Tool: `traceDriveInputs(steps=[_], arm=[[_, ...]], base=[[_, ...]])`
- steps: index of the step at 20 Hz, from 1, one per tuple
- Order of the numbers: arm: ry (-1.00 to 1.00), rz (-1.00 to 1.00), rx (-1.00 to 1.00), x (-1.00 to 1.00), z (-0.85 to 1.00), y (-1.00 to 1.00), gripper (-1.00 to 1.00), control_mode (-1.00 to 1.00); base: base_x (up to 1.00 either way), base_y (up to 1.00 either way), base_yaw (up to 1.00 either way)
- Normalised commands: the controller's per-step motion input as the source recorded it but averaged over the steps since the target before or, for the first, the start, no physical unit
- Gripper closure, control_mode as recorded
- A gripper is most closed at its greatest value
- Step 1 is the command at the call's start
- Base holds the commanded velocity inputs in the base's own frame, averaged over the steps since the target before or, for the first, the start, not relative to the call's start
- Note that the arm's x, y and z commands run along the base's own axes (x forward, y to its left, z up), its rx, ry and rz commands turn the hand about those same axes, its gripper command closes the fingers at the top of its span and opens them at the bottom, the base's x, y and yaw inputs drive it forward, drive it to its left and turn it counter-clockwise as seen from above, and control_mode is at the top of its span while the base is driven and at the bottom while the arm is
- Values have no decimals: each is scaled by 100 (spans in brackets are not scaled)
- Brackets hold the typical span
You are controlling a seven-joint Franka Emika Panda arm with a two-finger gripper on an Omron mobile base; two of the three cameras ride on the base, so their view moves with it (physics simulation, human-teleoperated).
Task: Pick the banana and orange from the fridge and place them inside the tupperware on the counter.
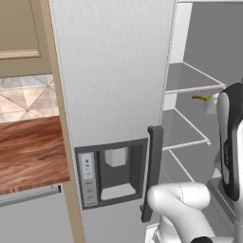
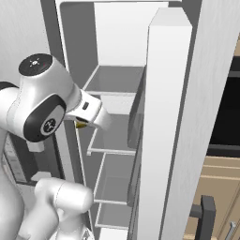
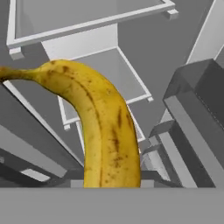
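The yellow, brown-speckled banana (image 3: 105, 127) rises from the bottom of the hand view, with my gripper shut on its lower end. From the left base view the banana (image 1: 201, 97) shows as a small yellow bit at the hand, and my gripper (image 1: 211, 101) hovers in front of the fridge's (image 1: 114, 71) upper shelf (image 1: 190, 85). In the right base view, part of the banana (image 2: 81, 124) peeks out under the white hand. The wood-grain counter (image 1: 28, 152) lies left of the fridge. The orange and the tupperware are out of view.
The shut fridge door carries a dispenser recess (image 1: 116, 171) and a dark vertical handle (image 1: 153, 171). The open door (image 2: 164, 117) stands right of the arm, its bins (image 3: 197, 100) near the hand. White-grey shelves (image 2: 112, 140) stack below the hand.
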Motion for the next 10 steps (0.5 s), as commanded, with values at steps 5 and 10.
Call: traceDriveInputs(steps=[5, 10], arm=[[0, 0, 0, -8, 0, 10, 100, 100], [0, 0, 0, 0, 0, 0, 100, 100]], base=[[-39, 54, 0], [-55, 86, 5]])
